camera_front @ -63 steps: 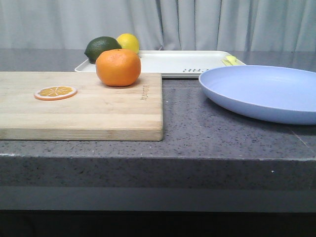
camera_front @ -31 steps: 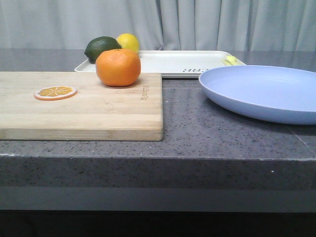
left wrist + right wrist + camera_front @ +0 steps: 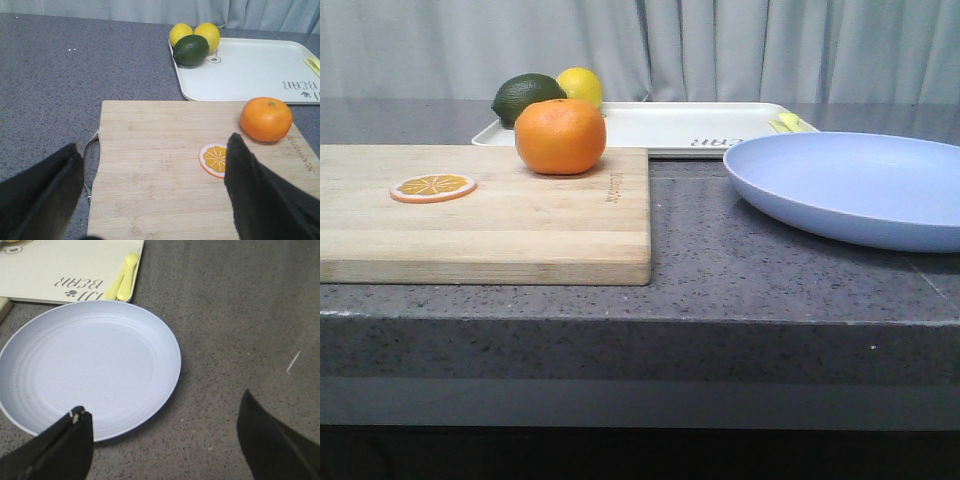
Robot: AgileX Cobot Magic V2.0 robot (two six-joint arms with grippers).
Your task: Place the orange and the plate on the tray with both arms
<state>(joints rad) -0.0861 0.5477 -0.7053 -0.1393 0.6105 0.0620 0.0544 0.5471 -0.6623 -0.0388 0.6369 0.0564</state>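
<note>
The orange [image 3: 560, 136] sits on the far right corner of a wooden cutting board [image 3: 520, 230]; it also shows in the left wrist view [image 3: 266, 119]. The pale lavender-blue plate [image 3: 850, 185] lies on the counter at the right, and in the right wrist view [image 3: 90, 365]. The off-white tray [image 3: 670, 125] lies behind them; its lettering shows in the left wrist view [image 3: 250, 70] and the right wrist view [image 3: 60, 265]. My left gripper [image 3: 155, 185] hangs open above the board, short of the orange. My right gripper [image 3: 162, 432] hangs open over the plate's near edge. Neither gripper shows in the front view.
A thin orange slice [image 3: 433, 187] lies on the board. A dark green avocado [image 3: 526, 97] and two yellow lemons [image 3: 194, 34] sit at the tray's left corner. A yellow utensil [image 3: 125, 277] lies at the tray's right edge. The grey counter's front edge [image 3: 640, 318] runs close to the board.
</note>
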